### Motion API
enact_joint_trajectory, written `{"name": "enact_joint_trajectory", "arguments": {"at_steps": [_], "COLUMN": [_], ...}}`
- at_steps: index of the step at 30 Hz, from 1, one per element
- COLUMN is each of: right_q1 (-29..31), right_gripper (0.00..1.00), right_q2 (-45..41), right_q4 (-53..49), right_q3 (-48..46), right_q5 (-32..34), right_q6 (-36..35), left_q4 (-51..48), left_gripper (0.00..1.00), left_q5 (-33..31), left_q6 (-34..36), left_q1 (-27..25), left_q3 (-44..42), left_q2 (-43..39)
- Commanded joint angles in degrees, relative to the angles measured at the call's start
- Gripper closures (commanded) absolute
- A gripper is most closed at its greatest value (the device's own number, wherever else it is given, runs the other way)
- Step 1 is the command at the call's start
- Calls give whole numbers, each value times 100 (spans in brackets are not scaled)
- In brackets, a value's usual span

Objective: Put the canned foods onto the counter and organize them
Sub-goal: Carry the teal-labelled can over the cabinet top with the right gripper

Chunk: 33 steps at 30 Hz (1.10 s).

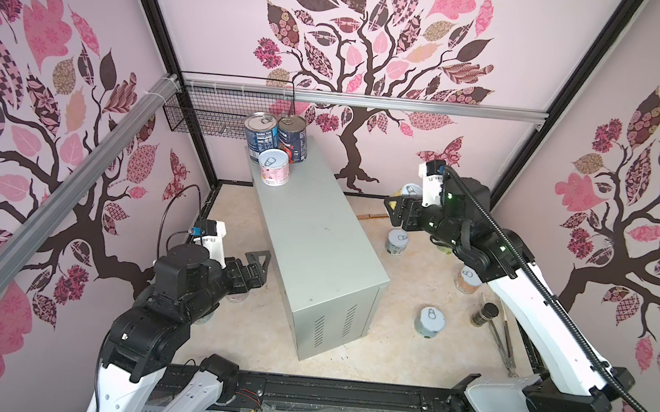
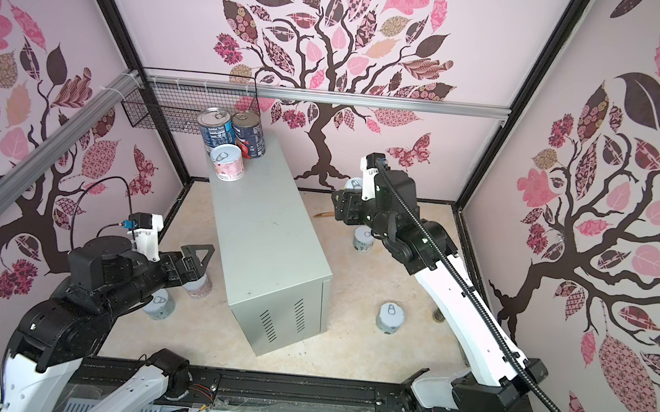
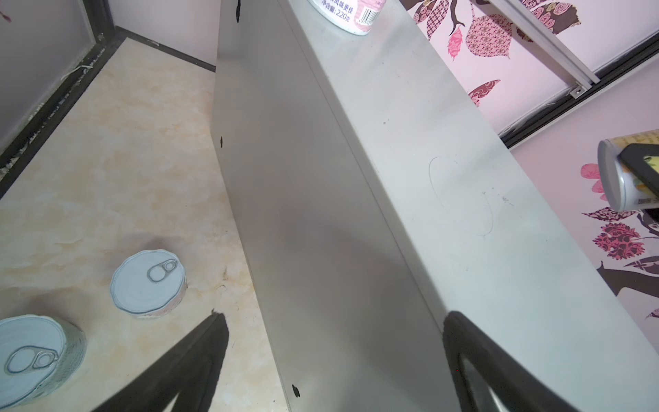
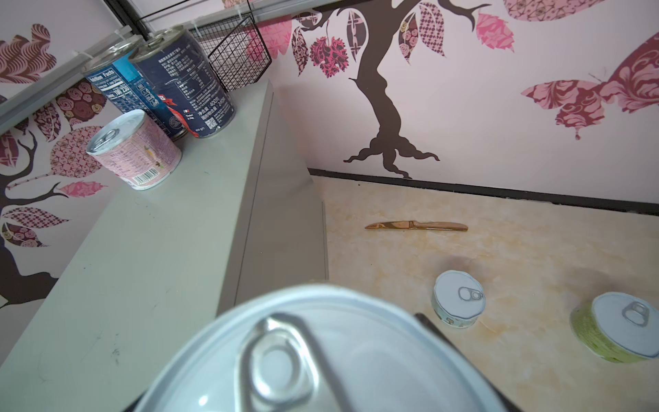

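The counter (image 1: 315,247) is a long grey metal box on the floor. At its far end stand two tall cans (image 1: 261,133) (image 1: 293,138) and a short pink can (image 1: 274,167), also in the right wrist view (image 4: 137,149). My right gripper (image 1: 399,206) hangs to the right of the counter, above the floor, shut on a short can with a white pull-tab lid (image 4: 321,356) (image 3: 618,178). My left gripper (image 1: 257,262) (image 3: 335,317) is open and empty beside the counter's left wall. More short cans stand on the floor (image 1: 396,243) (image 1: 429,320) (image 2: 196,285) (image 2: 159,304) (image 4: 620,326).
A black wire basket (image 1: 221,112) hangs on the back wall, left of the counter's far end. A golden knife (image 4: 417,225) lies on the floor near the back wall. A dark jar (image 1: 484,313) and metal tongs (image 1: 505,346) sit by the right arm's base.
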Motion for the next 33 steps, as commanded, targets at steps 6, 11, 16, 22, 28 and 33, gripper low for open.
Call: {"name": "enact_joint_trajectory", "arguments": {"at_steps": [6, 11, 16, 22, 28, 33], "right_q1": [572, 619, 635, 635, 638, 632], "right_gripper": [43, 42, 42, 44, 44, 47], "right_q2": [1402, 2159, 2531, 3028, 3841, 4138], "right_q4": [-419, -825, -500, -238, -488, -118], "right_q3": [1980, 3161, 3516, 3885, 5007, 5060], "right_q5": [17, -204, -512, -951, -1065, -1111], "right_q6": [-684, -913, -1067, -1412, -1600, -1551], "left_q4": [459, 540, 613, 618, 480, 455], "left_gripper": [2, 2, 2, 3, 3, 3], "left_q5": [-131, -408, -529, -667, -692, -595], "left_q6": [260, 409, 482, 553, 547, 515], "left_q1": [-26, -26, -25, -26, -26, -26], "left_q3": [76, -37, -259, -738, -1184, -1539], "left_q2": [46, 7, -109, -370, -573, -643]}}
